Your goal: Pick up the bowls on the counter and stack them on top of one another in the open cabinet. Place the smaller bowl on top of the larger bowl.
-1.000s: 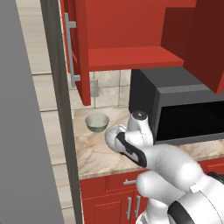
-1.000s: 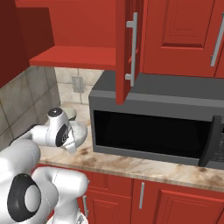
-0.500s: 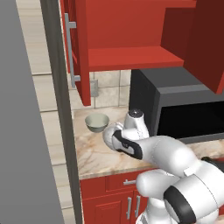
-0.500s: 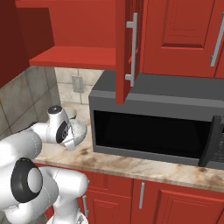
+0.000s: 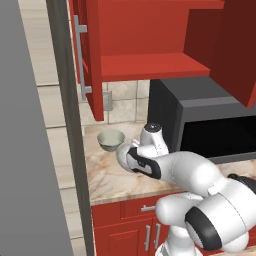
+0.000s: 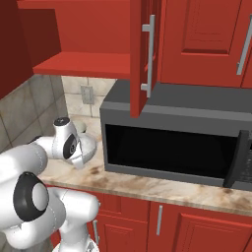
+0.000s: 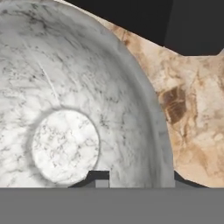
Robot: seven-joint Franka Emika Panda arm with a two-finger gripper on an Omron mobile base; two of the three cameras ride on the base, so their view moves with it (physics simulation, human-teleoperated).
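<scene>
The larger bowl [image 7: 83, 100], white-grey marbled, lies right under my hand on the beige counter [image 7: 192, 113]. My gripper [image 7: 140, 179] straddles its rim, with one dark fingertip [image 7: 98, 176] inside the bowl and the other outside the wall. Whether the pads press on the rim is hidden. The smaller bowl [image 5: 111, 140], dull grey-green, stands on the counter [image 5: 107, 177] to the left of my hand, near the tiled wall. Above it, the open cabinet [image 5: 155, 66] shows a bare red shelf, also seen from the right [image 6: 83, 65].
A dark microwave [image 5: 210, 120] stands on the counter close to the right of my hand, under the shelf. An open cabinet door [image 6: 142, 54] with a long silver handle hangs in front of the microwave [image 6: 172, 142]. A grey wall panel [image 5: 30, 150] bounds the left.
My hand has shifted a little to the back left while the arm behind it has stretched forward and lower. The smaller bowl has not moved.
</scene>
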